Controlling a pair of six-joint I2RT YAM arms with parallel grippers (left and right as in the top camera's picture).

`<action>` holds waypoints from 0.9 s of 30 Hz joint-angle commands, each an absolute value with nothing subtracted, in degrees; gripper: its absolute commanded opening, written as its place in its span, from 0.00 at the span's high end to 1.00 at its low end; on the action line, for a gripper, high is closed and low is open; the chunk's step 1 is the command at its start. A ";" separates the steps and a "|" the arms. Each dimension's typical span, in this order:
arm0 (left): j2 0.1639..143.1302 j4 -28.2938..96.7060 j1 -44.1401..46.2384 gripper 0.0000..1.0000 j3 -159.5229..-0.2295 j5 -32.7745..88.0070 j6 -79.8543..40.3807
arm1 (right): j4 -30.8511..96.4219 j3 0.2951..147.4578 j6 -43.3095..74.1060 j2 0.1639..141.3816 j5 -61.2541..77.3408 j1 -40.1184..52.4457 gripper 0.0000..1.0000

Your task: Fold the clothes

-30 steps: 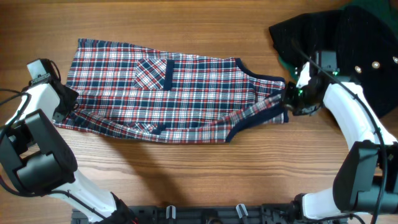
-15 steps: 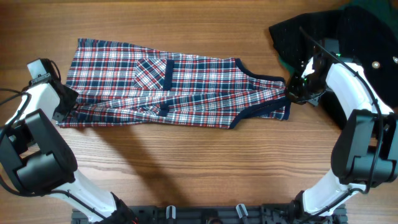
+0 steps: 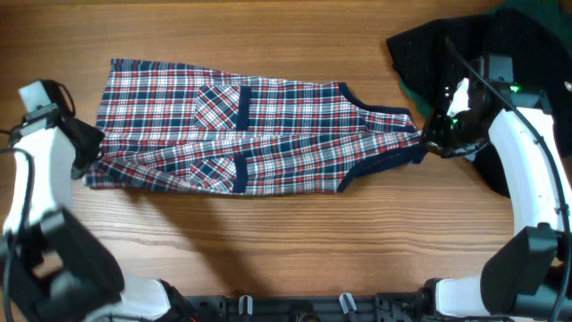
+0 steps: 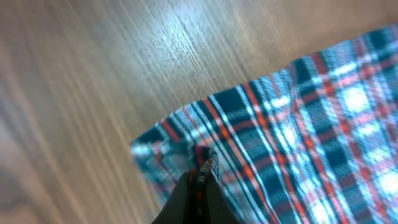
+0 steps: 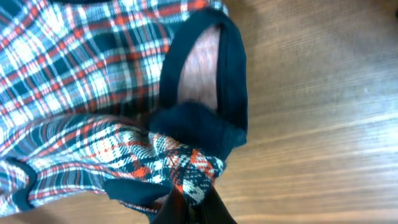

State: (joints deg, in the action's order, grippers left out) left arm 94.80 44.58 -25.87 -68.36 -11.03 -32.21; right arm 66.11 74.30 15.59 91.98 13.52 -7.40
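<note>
The red, white and navy plaid sleeveless garment (image 3: 241, 134) lies stretched across the wooden table, its lower half hanging toward the front, two patch pockets showing, one above the other. My left gripper (image 3: 89, 152) is shut on the garment's left hem corner (image 4: 199, 158). My right gripper (image 3: 431, 139) is shut on the bunched shoulder with navy trim (image 5: 193, 168) at the garment's right end, and the cloth is drawn taut between the two.
A black studded garment (image 3: 429, 49) lies at the back right, under and behind my right arm, with dark green fabric (image 3: 536, 27) in the far right corner. Bare wooden table (image 3: 286, 241) runs along the front.
The lower edge of the garment has been lifted a little higher. Both grippers moved outward and away, pulling the cloth tighter, and the right gripper shifted right.
</note>
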 commanded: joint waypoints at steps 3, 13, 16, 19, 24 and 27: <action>84.07 48.62 -26.11 0.96 -68.38 -11.05 -29.50 | 69.95 74.67 11.55 90.85 14.63 -7.68 0.96; 83.48 58.83 -26.15 0.96 -68.38 -13.61 -28.69 | 79.59 74.65 9.13 90.85 14.61 -7.68 0.96; 83.48 61.04 -26.15 0.96 -68.38 -13.56 -28.71 | 82.46 74.63 9.15 90.85 14.15 -7.68 0.96; 83.48 61.87 -26.15 0.96 -68.38 -13.41 -28.71 | 83.85 74.61 9.15 90.85 13.32 -7.68 0.96; 83.48 61.21 -26.15 0.65 -68.38 -12.88 -28.71 | 83.48 74.61 9.13 90.85 13.32 -7.68 0.16; 83.48 60.66 -26.15 0.38 -68.38 -11.64 -28.73 | 80.97 74.61 8.99 90.85 13.37 -7.68 0.15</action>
